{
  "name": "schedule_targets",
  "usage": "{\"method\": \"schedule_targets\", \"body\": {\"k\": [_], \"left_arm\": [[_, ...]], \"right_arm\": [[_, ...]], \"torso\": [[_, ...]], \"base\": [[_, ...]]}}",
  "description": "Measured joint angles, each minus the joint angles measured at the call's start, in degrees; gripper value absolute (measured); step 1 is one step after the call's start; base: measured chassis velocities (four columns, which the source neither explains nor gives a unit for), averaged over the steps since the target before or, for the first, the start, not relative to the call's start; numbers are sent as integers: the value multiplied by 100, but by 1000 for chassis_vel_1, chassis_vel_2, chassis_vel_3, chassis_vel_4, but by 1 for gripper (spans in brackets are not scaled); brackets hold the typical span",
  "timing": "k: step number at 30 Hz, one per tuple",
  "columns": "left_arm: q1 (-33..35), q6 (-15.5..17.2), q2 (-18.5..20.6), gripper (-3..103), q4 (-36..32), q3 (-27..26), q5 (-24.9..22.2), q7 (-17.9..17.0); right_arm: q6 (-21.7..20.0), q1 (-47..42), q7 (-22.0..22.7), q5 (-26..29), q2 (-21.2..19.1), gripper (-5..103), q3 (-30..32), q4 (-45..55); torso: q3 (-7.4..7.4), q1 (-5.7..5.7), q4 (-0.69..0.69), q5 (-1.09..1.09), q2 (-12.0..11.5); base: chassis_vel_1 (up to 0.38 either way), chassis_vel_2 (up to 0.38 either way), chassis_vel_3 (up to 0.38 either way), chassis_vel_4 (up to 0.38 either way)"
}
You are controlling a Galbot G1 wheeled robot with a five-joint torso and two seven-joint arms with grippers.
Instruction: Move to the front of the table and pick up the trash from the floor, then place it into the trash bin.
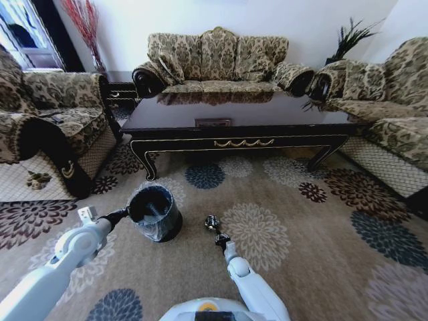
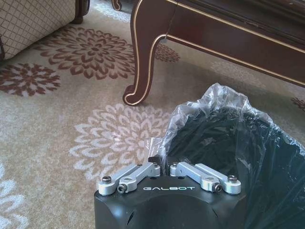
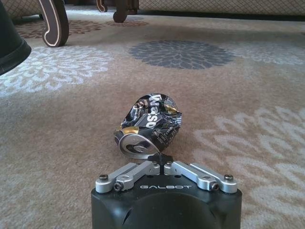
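Carpet [image 3: 238, 95]: crushed can [image 3: 148, 126] just beyond R tool [image 3: 160, 156]

Crushed dark can [image 3: 148, 129] on carpet [image 3: 238, 86]; black bin [image 1: 155, 212] nearby.

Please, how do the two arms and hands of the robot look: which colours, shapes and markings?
Both arms have smooth, rounded white-grey shells. The left hand and the right hand look alike: a glossy black housing marked GALBOT in pale letters, with silver metal linkage bars fixed by dark bolts, ending in small dark fingertips. In the head view, a small white block sits near the left wrist.
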Motion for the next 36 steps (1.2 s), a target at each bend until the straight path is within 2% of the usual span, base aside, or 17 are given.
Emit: {"method": "schedule_targets", "body": {"k": [7, 10, 11, 15, 17, 19, 20, 21, 23, 24, 26, 29, 32, 36], "left_arm": [[12, 0, 0, 4, -20, -10, -2, -5], [18, 0, 16, 4, -31, -16, -7, -6], [18, 0, 16, 4, -31, -16, -7, -6], [-9, 0, 24, 4, -33, 18, -8, -23], [-14, 0, 25, 4, -33, 25, -8, -25], [-17, 0, 26, 4, -34, 31, -8, -28], [-17, 0, 26, 4, -34, 31, -8, -28], [-16, 0, 26, 4, -34, 31, -8, -28], [7, 0, 25, 4, -33, 21, -8, -28], [7, 0, 25, 4, -33, 21, -8, -28], [38, 0, 23, 4, -34, -20, -8, -28], [66, 0, 23, 4, -35, -64, -8, -28], [88, 0, 26, 4, -35, -102, -9, -24], [66, 0, 25, 4, -31, -94, -11, -20]], "right_arm": [[-24, -99, 78, 127, -83, -3, 40, 264], [-219, -233, 154, 432, -246, 12, 68, 913], [-219, -233, 154, 432, -246, 12, 68, 913], [-265, -277, 192, 554, -375, 33, 73, 1251], [-268, -277, 196, 563, -382, 33, 75, 1262], [-281, -265, 200, 596, -386, 44, 72, 1252], [-281, -265, 200, 596, -386, 44, 72, 1252], [-285, -247, 200, 600, -380, 50, 66, 1220], [-317, -170, 205, 624, -321, 61, 29, 1034], [-317, -170, 205, 624, -321, 61, 29, 1034], [-367, -99, 230, 670, -227, 71, 0, 873], [-377, -16, 269, 655, -126, 77, -6, 675], [-382, 130, 389, 567, 94, 93, 77, 277], [-429, 252, 502, 594, 307, 100, 149, 0]], "torso": [[0, 0, 0, 0, 0], [0, 0, 0, 0, -1], [0, 0, 0, 0, -1], [0, 0, 0, 0, 0], [0, 0, 0, 0, 0], [0, 0, 0, 0, 0], [0, 0, 0, 0, 0], [0, 0, 0, 0, 0], [0, 0, 0, 0, 0], [0, 0, 0, 0, 0], [0, 0, 0, 0, 0], [0, 0, 1, 0, 0], [0, 0, 0, 0, 0], [0, 0, 0, 0, 0]], "base": [[0, 0, 0, 0], [0, 0, 0, 0], [0, 0, 0, 0], [0, 0, 0, 0], [0, 0, 0, 0], [0, 0, 0, 0], [0, 0, 0, 0], [0, 0, 0, 0], [0, 0, 0, 0], [0, 0, 0, 0], [0, 0, 0, 0], [0, 0, 0, 0], [0, 0, 0, 0], [0, 0, 0, 0]]}}
